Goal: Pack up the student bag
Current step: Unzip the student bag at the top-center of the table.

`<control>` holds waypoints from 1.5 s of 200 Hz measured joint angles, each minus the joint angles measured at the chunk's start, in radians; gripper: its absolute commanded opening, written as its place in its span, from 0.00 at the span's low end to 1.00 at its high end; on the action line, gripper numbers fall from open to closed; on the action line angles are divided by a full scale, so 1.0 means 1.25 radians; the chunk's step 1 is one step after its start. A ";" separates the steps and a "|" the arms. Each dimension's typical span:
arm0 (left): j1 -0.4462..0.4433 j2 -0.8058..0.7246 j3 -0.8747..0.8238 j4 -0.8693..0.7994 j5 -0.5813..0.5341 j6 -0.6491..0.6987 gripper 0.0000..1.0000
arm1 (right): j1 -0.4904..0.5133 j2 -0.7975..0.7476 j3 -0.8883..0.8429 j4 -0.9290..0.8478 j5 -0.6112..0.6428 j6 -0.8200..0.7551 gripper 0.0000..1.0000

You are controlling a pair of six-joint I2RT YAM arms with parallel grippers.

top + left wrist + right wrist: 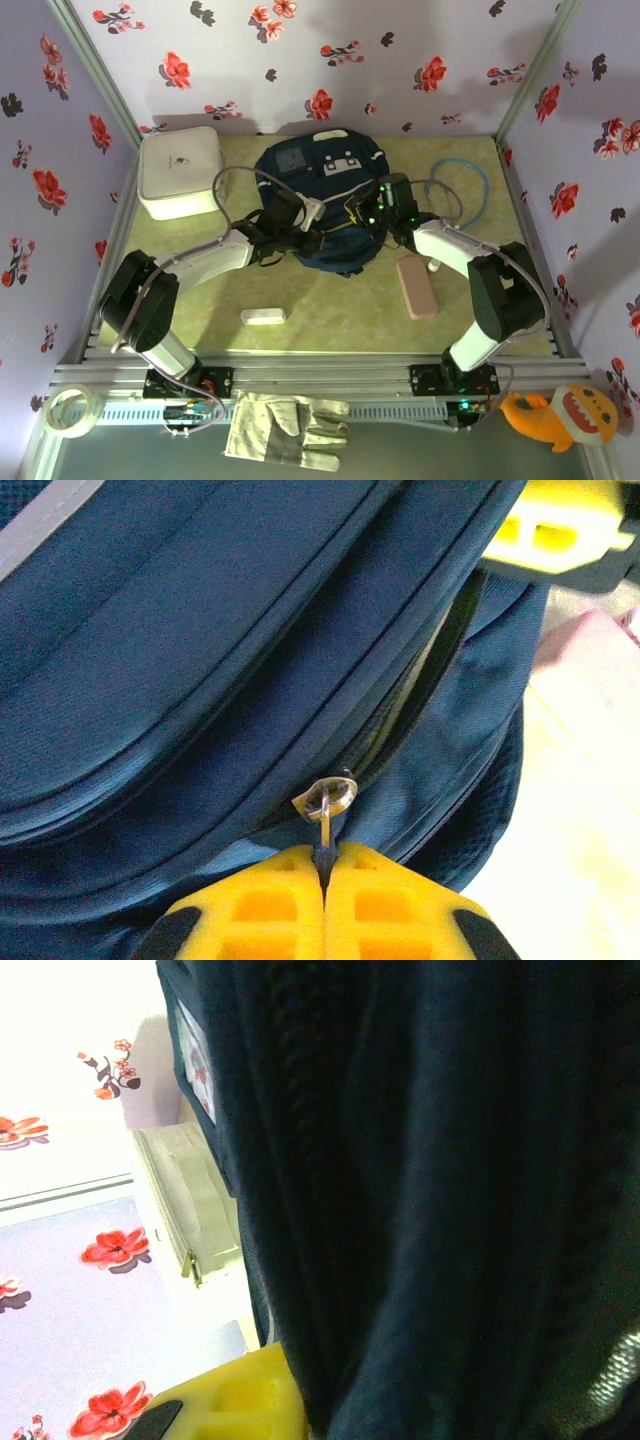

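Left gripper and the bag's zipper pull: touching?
Touching. The left wrist view shows the left gripper shut on the metal zipper pull of the student bag, its ring left exposed just above the grip.

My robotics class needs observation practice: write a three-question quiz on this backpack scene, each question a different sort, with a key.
1. True or false: the left gripper is shut on the student bag's zipper pull.
2. Which lies on the table right of the bag? A pink case; B red mug; C green book.
3. Fill in: the white box sits to the bag's ____.
Key: 1 true; 2 A; 3 left.
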 measured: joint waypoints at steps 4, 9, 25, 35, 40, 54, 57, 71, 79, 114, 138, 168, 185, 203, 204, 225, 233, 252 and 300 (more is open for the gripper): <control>0.005 -0.001 0.000 -0.004 0.002 0.006 0.00 | -0.002 -0.002 0.000 0.000 -0.003 -0.002 0.11; 0.013 -0.004 -0.001 -0.009 0.006 0.017 0.00 | -0.006 -0.005 0.000 0.000 -0.008 -0.003 0.11; 0.040 -0.010 -0.002 -0.029 0.019 0.052 0.00 | -0.014 -0.011 0.001 0.001 -0.020 -0.009 0.11; 0.058 -0.013 -0.002 -0.042 0.025 0.073 0.00 | -0.018 -0.013 0.001 0.001 -0.027 -0.009 0.11; 0.066 -0.013 -0.002 -0.049 0.026 0.083 0.00 | -0.020 -0.014 0.001 0.001 -0.030 -0.009 0.11; 0.086 -0.013 -0.002 -0.063 0.031 0.110 0.00 | -0.024 -0.014 0.004 0.000 -0.034 -0.009 0.11; 0.090 -0.013 -0.002 -0.065 0.031 0.114 0.00 | -0.025 -0.014 0.006 -0.001 -0.036 -0.009 0.11; 0.111 -0.013 -0.002 -0.073 0.030 0.147 0.00 | -0.030 -0.015 0.015 -0.003 -0.045 -0.012 0.10; 0.123 -0.013 -0.002 -0.075 0.027 0.163 0.00 | -0.033 -0.016 0.021 -0.007 -0.050 -0.016 0.10; 0.165 -0.013 -0.002 -0.072 0.020 0.216 0.00 | -0.037 -0.019 0.044 -0.020 -0.064 -0.034 0.10; 0.179 -0.013 -0.002 -0.061 0.014 0.239 0.00 | -0.039 -0.019 0.056 -0.034 -0.074 -0.046 0.10; 0.197 -0.005 0.001 -0.049 0.005 0.280 0.00 | -0.042 -0.019 0.073 -0.058 -0.083 -0.067 0.10; 0.216 0.009 0.015 -0.049 0.004 0.308 0.00 | -0.043 -0.019 0.084 -0.075 -0.090 -0.082 0.10; 0.237 0.038 0.046 -0.052 0.004 0.338 0.00 | -0.043 -0.019 0.096 -0.091 -0.095 -0.099 0.10; 0.238 0.039 0.048 -0.053 0.004 0.338 0.00 | -0.043 -0.019 0.096 -0.091 -0.095 -0.099 0.10; 0.258 0.079 0.093 -0.065 0.001 0.358 0.00 | -0.045 -0.019 0.105 -0.104 -0.098 -0.115 0.10; 0.263 0.091 0.106 -0.066 -0.002 0.360 0.00 | -0.046 -0.019 0.107 -0.105 -0.100 -0.119 0.10; 0.275 0.114 0.132 -0.067 -0.016 0.359 0.00 | -0.046 -0.019 0.111 -0.108 -0.104 -0.123 0.11; 0.294 0.121 0.148 -0.068 -0.040 0.307 0.16 | -0.024 0.014 0.149 -0.100 -0.109 -0.121 0.12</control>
